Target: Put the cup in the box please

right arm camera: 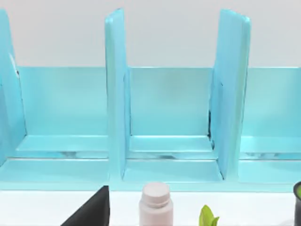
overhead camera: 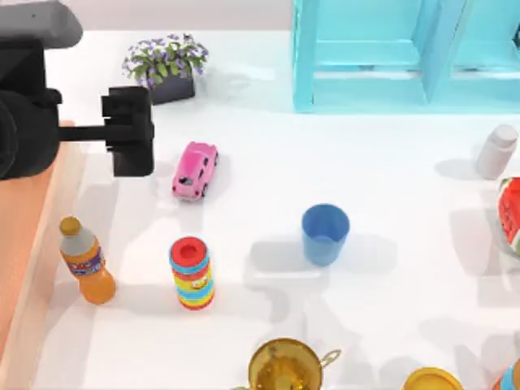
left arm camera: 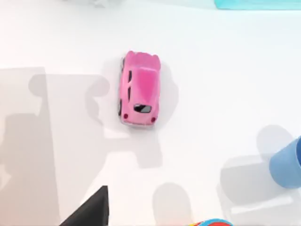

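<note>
My left gripper (overhead camera: 130, 130) hovers beside the pink car (overhead camera: 195, 170), its jaws' state unclear. The cup (overhead camera: 325, 233) stands upright beyond that car; I should come down squarely over its rim.

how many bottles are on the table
2: an orange juice bottle at the left edge beside the box, a pale pink one at the right. Others may sit beyond the frame.
</note>
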